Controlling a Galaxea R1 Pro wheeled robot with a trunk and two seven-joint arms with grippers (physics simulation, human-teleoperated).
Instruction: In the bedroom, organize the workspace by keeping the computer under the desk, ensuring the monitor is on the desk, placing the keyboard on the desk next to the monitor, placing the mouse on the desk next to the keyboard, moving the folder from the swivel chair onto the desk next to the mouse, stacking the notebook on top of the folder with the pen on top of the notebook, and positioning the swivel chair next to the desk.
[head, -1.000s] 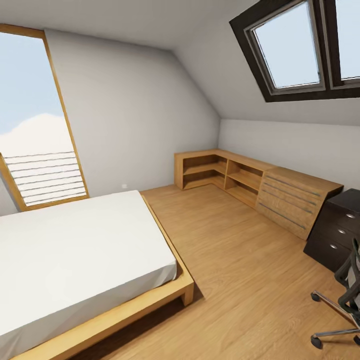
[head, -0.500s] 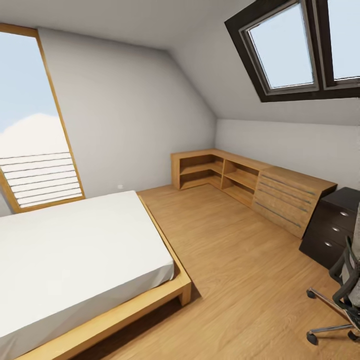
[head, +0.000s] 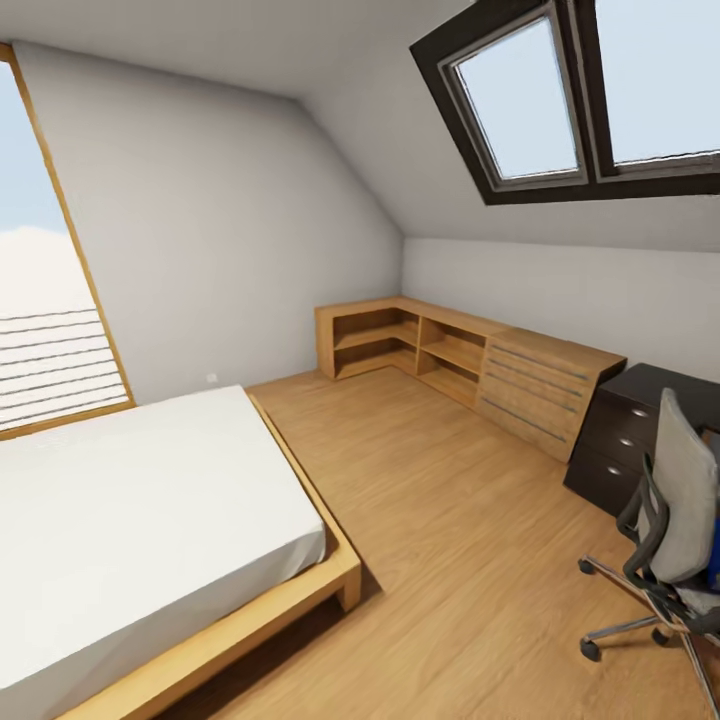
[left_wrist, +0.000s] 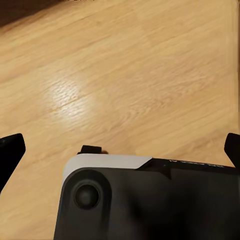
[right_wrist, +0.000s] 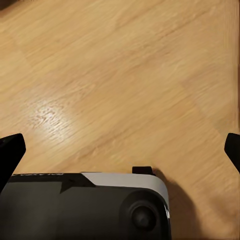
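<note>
The grey swivel chair (head: 682, 512) stands at the right edge of the head view, its chrome base on the wooden floor. A sliver of blue, probably the folder (head: 714, 566), shows at its seat. Behind the chair are the dark drawers of the desk (head: 617, 443) with round silver knobs, cut off by the picture's edge. My left gripper (left_wrist: 120, 150) hangs open over bare floorboards, its dark fingertips (left_wrist: 11, 150) far apart. My right gripper (right_wrist: 120, 150) is open the same way, with nothing between its fingertips (right_wrist: 11, 149). The computer, monitor, keyboard, mouse, notebook and pen are out of view.
A low bed (head: 150, 510) with a white mattress and wooden frame takes up the left. A light wooden shelf unit and chest (head: 470, 365) runs along the far wall under a skylight (head: 560, 95). Open floor (head: 450, 540) lies between bed and chair.
The head camera has turned to the right, so the whole room has slid left in the picture. The swivel chair and the desk drawers have come further into view.
</note>
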